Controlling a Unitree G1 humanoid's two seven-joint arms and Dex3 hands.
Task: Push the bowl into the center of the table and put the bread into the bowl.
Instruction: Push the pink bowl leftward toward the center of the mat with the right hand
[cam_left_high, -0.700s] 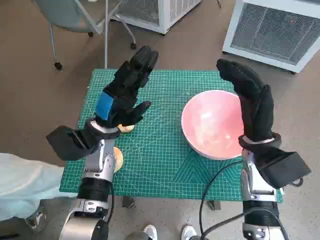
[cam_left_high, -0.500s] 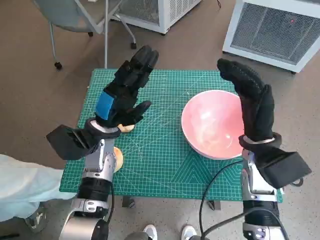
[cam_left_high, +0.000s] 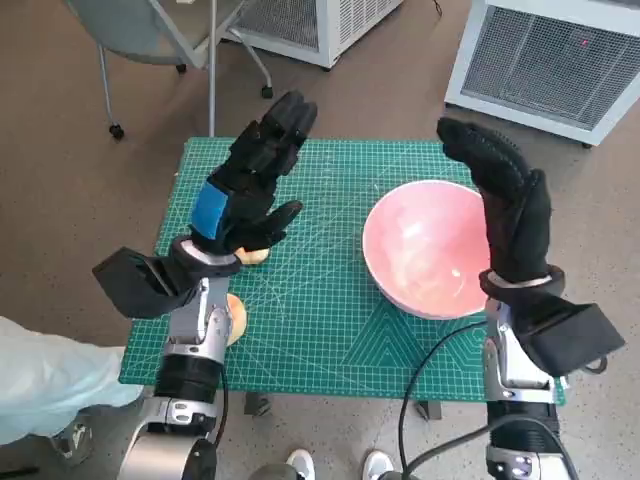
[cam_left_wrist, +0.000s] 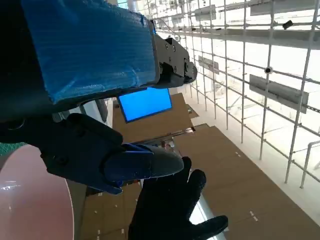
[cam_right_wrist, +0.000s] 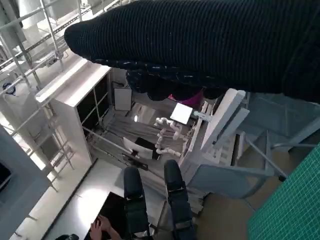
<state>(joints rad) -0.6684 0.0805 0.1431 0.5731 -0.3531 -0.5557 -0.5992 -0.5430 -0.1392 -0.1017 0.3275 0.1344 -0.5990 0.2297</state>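
Both hands are raised above the table with nothing in them. Its right hand (cam_left_high: 505, 205), in the knitted glove, stands with fingers extended and slack, just at the outer side of the pink bowl (cam_left_high: 425, 247); whether the glove touches the rim I can't tell from where I stand. Its left hand (cam_left_high: 248, 185), blue tape across the back, hovers with fingers spread over the mat's left half, gripping nothing.

That bowl sits on the right part of the table, short of the middle. It looks like smooth, rigid plastic or ceramic, probably light enough to slide on a flat-palmed push against its outer wall; pressing low on the wall should keep it from tipping. Its glossy surface would likely be slippery to pinch.

Bread (cam_left_high: 237, 319) pokes out pale and round from behind the left forearm near the table's left edge, with another pale scrap (cam_left_high: 253, 257) just under the left hand. It should be soft and light, easily squashed, so a gentle grip around its sides seems wisest.

Underneath lies a green gridded cutting mat (cam_left_high: 320, 320) covering the small table (cam_left_high: 300, 383). Around it: brown floor, a grey chair (cam_left_high: 150, 30) behind, and white vented cabinets (cam_left_high: 545, 65) to the far right.
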